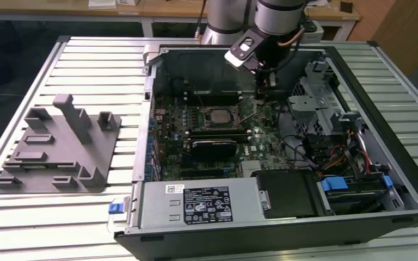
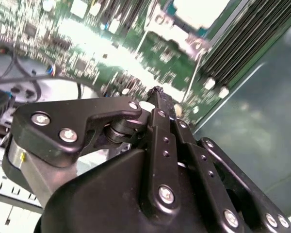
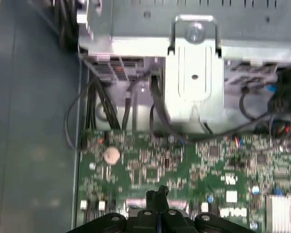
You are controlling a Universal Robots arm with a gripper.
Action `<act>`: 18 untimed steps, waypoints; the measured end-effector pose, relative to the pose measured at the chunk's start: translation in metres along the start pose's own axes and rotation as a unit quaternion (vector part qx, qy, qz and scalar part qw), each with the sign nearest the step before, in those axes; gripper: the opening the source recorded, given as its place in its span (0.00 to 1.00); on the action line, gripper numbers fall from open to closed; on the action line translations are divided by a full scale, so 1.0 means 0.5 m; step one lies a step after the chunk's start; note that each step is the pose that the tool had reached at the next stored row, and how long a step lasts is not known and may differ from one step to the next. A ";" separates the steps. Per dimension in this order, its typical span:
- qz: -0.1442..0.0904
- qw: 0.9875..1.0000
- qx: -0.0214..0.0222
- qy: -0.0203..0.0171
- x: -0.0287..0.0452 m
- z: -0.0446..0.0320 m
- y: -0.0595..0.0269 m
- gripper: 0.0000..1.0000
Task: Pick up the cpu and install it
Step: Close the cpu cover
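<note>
Most of the job looks done: cpu [image 1: 219, 116] lies flat in the socket [image 1: 206, 116] on the mobo [image 1: 263, 142], pale silver top up, not in the pincer. Pincer [image 1: 265, 87] hangs inside the PC case [image 1: 401, 147], near the socket, on the exterior view's right of it, tips low over the board. In first wrist view the fingertips [image 3: 153, 196] are pressed together w/ nothing btw them, so closed & empty; second wrist view shows same. Thin lever [image 1: 249, 113] just beside socket looks raised. My guess: pick + drop-in done, latching left. Can't tell if cpu is fully seated. Grey fixture [image 1: 56, 147] sits on desk [image 1: 85, 228], well apart from socket
</note>
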State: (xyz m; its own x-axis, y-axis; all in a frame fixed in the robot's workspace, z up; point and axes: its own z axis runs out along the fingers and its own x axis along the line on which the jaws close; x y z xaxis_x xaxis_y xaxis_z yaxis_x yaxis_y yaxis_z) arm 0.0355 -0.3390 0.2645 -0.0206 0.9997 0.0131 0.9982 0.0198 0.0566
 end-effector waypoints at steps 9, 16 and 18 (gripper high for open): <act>0.000 1.000 0.001 0.000 -0.001 0.015 0.019 0.11; 0.000 1.000 0.003 0.000 -0.001 0.032 0.024 0.11; 0.000 1.000 0.006 0.000 -0.001 0.038 0.025 0.11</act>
State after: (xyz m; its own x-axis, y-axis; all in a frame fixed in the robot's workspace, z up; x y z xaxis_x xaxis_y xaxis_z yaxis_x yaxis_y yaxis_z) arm 0.0488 -0.3390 0.2463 -0.0206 0.9997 0.0133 0.9988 0.0200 0.0444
